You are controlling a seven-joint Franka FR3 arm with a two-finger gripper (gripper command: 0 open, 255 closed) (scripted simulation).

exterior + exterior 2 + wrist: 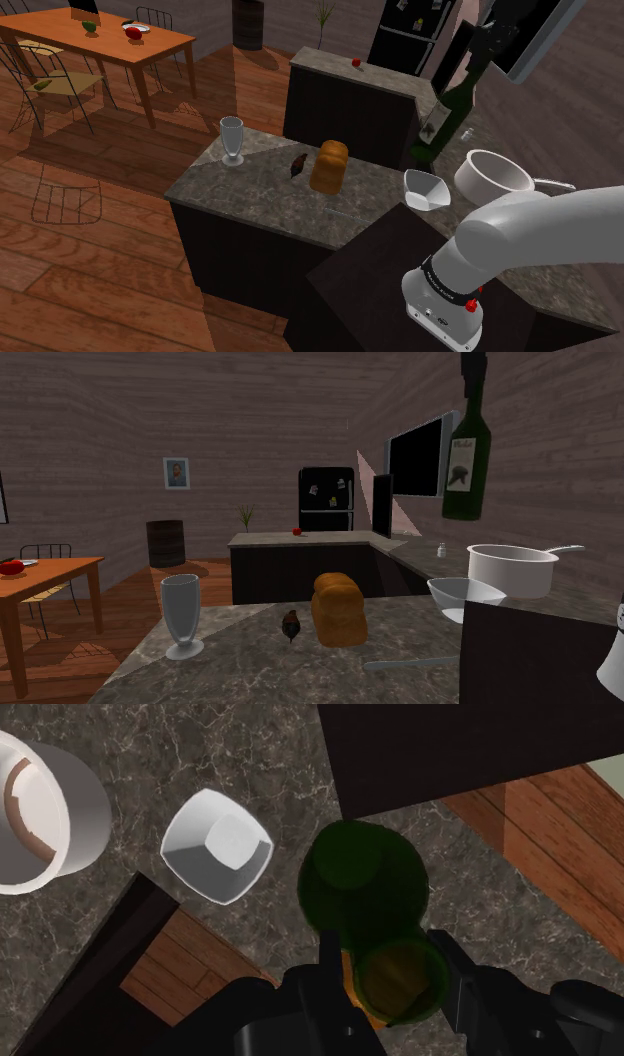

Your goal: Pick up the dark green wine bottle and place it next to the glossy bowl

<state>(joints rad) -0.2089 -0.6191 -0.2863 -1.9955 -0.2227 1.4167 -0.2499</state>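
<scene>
Claw [392, 962] is closed on the neck of the dark green wine bottle [362, 889], with its fingers [450, 964] pressed on either side. The second exterior view shows the bottle hanging roughly upright, clear of the marbled surface [255, 190]. In the shoulder view, the white glossy bowl [425, 188] sits at 6 o'clock from the bottle's base. The white pot [493, 175] is at 3 o'clock of the bowl, and the bread loaf [329, 166] is at 9 o'clock.

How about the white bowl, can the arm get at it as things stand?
Probably not to grasp it: the gripper is shut on the green bottle, held above the counter. The way down beside the bowl looks free, with the pot standing apart.
</scene>
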